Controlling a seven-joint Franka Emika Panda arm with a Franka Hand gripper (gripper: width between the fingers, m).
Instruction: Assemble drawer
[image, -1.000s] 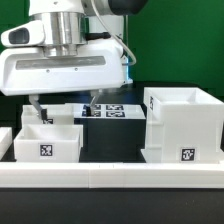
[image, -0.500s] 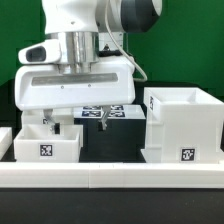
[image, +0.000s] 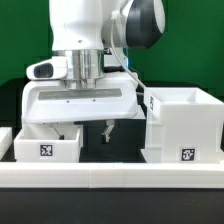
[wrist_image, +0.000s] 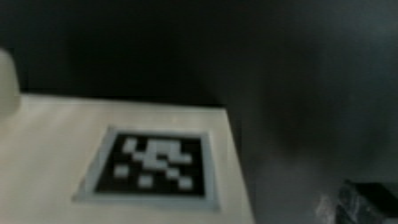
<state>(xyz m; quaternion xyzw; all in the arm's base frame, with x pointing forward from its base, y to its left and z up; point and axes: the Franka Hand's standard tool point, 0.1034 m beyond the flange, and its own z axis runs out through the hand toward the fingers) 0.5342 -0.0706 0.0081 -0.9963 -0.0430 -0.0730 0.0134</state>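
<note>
The arm (image: 82, 40) stands vertical, its wrist pointing straight down toward six o'clock. A rounded joint housing (image: 142, 22) sits at the wrist's two o'clock. The gripper (image: 85, 132) is held level with its jaws spread wide and the tray's right wall between them. One dark-tipped finger (image: 108, 130) shows at five o'clock below the gripper body; the other shows at seven o'clock, over the tray.

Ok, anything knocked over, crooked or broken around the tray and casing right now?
Nothing stands out. The casing stands upright at the exterior view's right, the tray sits level at its left, and the open gripper hangs by the tray, holding nothing. The wrist view is too blurred to add detail.
</note>
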